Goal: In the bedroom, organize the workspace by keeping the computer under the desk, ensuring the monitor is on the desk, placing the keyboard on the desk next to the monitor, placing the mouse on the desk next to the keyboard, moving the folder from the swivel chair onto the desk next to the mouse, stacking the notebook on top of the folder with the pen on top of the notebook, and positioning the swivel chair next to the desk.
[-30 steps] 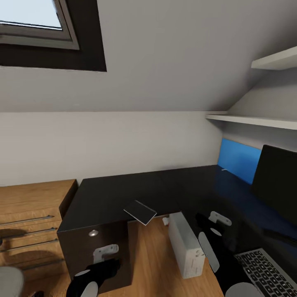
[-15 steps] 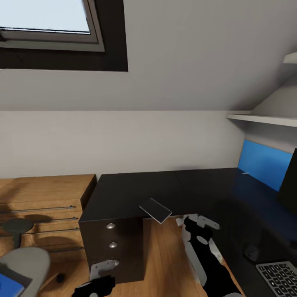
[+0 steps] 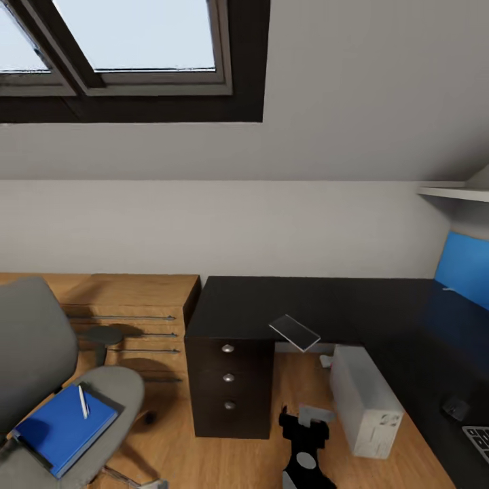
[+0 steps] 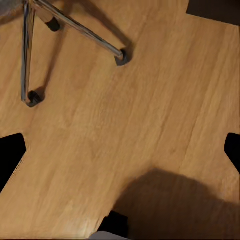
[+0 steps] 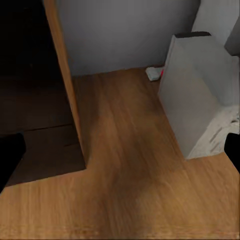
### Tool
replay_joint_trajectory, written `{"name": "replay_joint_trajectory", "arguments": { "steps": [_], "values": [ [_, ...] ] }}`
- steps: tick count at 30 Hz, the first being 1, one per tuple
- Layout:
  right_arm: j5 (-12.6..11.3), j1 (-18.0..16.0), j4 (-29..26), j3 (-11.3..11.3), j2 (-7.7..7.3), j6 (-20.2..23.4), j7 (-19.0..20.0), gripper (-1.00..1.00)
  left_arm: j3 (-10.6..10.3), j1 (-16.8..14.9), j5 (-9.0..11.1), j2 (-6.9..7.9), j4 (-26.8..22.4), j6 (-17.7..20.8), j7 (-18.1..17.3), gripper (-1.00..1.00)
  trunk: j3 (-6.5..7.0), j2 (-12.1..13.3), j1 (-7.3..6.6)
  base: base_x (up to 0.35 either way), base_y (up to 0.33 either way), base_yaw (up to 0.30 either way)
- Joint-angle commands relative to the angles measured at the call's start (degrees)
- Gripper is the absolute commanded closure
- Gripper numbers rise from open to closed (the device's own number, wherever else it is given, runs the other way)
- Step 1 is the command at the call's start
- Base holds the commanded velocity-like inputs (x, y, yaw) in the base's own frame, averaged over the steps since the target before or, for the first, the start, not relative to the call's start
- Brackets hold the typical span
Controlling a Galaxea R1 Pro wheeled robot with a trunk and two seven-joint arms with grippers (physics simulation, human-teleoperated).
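Lying on the swivel chair (image 3: 102, 394) left of the desk (image 3: 305, 309), the folder (image 3: 64, 428) carries the pen (image 3: 82, 401); both grippers' fingers spread apart.

I'm panning the head camera left, so the whole view is sliding right. The swivel chair (image 3: 47, 380) is coming into frame with the folder (image 3: 62, 428) and pen (image 3: 83, 401) on its seat. The monitor is dropping out of frame and the keyboard (image 3: 479, 438) is shrinking to a corner. The right arm (image 3: 303, 448) is pulling back low.
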Motion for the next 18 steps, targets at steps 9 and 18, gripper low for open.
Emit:
{"name": "replay_joint_trajectory", "arguments": {
  "steps": [9,18],
  "values": [
    [-0.49,0.21,16.33,2.16,1.27,-14.15,2.57,-1.0,-3.32,-0.08,-0.15,0.15,10.51,-12.14,-6.64,-1.0,-0.23,-0.05,-0.03,-0.286,0.184,0.265],
    [-0.83,0.23,26.63,1.73,0.76,-23.3,11.39,-1.0,-4.07,-0.08,-0.25,-0.18,18.19,-19.18,-8.5,-1.0,-0.41,-0.05,-0.03,-0.126,0.047,0.265]
  ]
}}
